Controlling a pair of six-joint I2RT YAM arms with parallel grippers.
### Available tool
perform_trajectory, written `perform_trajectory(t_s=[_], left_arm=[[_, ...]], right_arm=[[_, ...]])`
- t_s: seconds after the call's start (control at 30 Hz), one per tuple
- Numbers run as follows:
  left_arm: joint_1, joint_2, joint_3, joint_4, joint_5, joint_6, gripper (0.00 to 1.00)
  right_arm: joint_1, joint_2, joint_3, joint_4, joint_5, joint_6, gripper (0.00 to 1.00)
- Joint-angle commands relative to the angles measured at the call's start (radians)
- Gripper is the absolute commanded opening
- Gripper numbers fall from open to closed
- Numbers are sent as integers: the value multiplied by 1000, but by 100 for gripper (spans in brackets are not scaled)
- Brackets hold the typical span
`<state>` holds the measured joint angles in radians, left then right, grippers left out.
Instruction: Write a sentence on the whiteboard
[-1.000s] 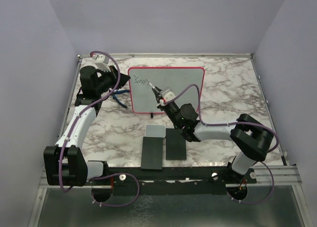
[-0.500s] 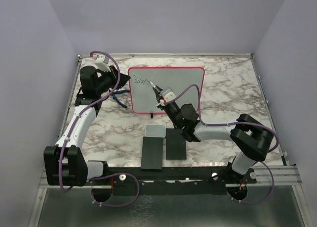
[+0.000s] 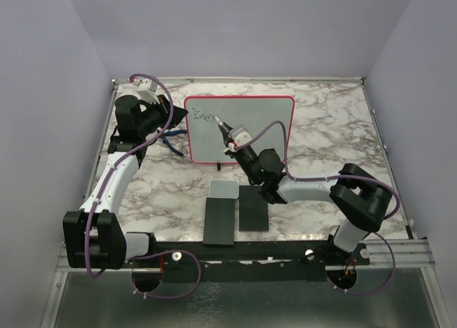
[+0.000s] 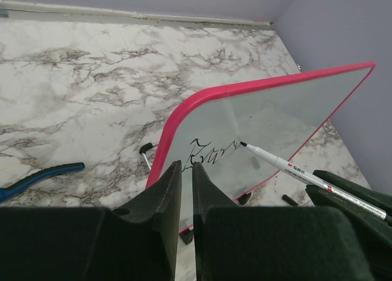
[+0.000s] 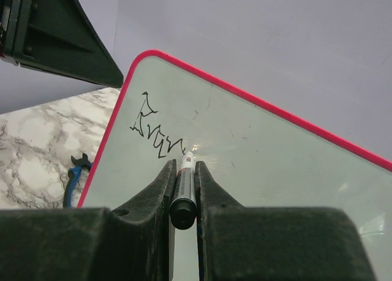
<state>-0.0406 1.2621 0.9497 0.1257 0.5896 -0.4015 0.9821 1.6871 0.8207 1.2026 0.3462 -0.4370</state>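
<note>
- The whiteboard point(image 3: 250, 131) stands propped on its small feet at the far middle of the marble table point(image 3: 335, 128). It leans back, with its face toward the arms.
- The sentence point(image 5: 156, 133) is only a short dark scribble in the board's upper left corner, so I judge most of the line is unwritten.
- The right gripper point(image 5: 184, 166) is pinched on the marker point(image 5: 184, 192). The marker's tip sits at the right end of the scribble and looks to be on the surface, though glare hides the contact.
- The left gripper point(image 4: 187, 166) has its fingers pressed almost together right at the board's left rim. I cannot tell whether it nips the rim or just sits beside it.
- Main risk: if the left side is not really braced, pen pressure could push the light board back or tip it on its feet.
- Too little pressure would leave broken, faint strokes.
- The marker could twist or slide in the pinch as I drag rightward.
- The blue-handled pliers point(image 3: 173, 143) lie near the left gripper, so a careless retreat could knock them.
</note>
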Motion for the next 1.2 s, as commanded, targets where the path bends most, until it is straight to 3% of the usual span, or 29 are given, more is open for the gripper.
perform_trajectory(t_s=[0.0,1.17], left_arm=[[-1,-24,-12,7,-2,7,13],[-1,-27,-14,8,-1,5,13]], right_arm=[[1,23,29,-8,-10,-1,1],[1,-4,-31,-35,5,27,1]])
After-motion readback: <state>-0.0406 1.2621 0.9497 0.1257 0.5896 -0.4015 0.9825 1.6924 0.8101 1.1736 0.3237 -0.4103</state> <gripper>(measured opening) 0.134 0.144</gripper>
